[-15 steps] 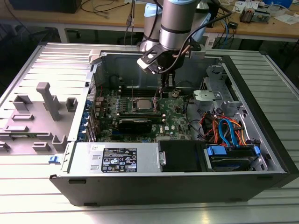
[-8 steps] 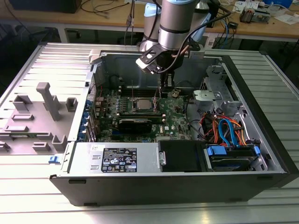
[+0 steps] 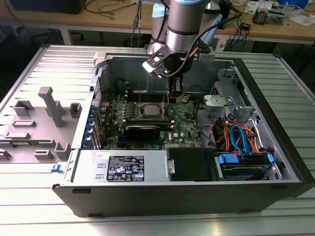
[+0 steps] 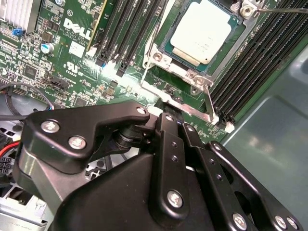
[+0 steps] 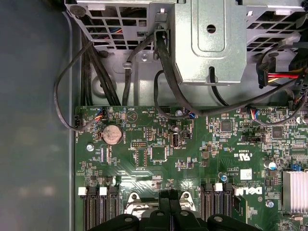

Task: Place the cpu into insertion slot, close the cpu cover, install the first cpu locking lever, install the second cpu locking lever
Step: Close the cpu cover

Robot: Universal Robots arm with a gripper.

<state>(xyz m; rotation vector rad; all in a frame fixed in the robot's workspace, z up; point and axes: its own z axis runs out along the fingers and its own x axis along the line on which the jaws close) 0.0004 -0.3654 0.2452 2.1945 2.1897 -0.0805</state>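
Observation:
The cpu [image 4: 204, 34], a square chip with a shiny silver top, lies flat in the insertion slot [image 3: 150, 109] on the green motherboard. The cpu cover [image 4: 227, 57], a silver frame, stands open, raised on the side of the socket nearest the gripper. The thin wire locking levers are not closed down along the socket: one [image 4: 148, 67] stands upright on the side farthest from the fingers. My gripper [image 4: 167, 109] hovers at the socket's edge, right at the raised cover's flat edge, its black fingers [image 5: 165, 204] shut together. In the exterior view the gripper [image 3: 170, 98] hangs to the right of the socket, slightly behind.
Long black memory slots [image 4: 260, 67] flank the socket on both sides. A black card [image 3: 142, 130] sits in front of it. Cables and a metal drive cage [image 5: 211, 43] stand beyond the board, with orange and blue cables [image 3: 236, 135] at the exterior view's right. The case walls enclose everything.

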